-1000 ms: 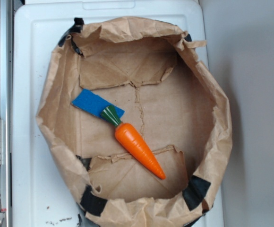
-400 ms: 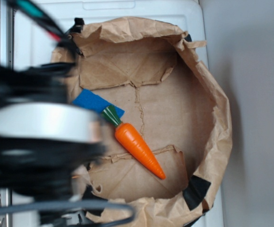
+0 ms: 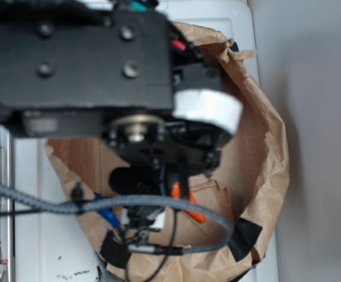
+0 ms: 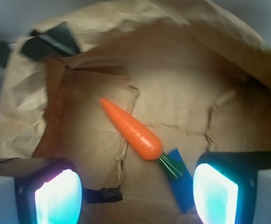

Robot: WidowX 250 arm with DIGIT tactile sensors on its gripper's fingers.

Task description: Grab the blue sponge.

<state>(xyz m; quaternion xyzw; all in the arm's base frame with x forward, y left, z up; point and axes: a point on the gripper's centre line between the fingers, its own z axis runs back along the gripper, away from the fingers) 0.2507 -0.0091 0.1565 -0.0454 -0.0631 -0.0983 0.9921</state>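
Carrot (image 4: pixel 133 130) top overlapping sponge (image 4: pixel 182 182) — obstacle

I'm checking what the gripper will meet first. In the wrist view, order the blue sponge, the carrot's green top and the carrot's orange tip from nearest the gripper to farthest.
Measured from the gripper:
1. Blue sponge, low and right, beside the right finger.
2. Carrot's green top, lying over the sponge's upper edge, just beyond it.
3. Carrot's orange tip, up and left, deepest in the paper bag.
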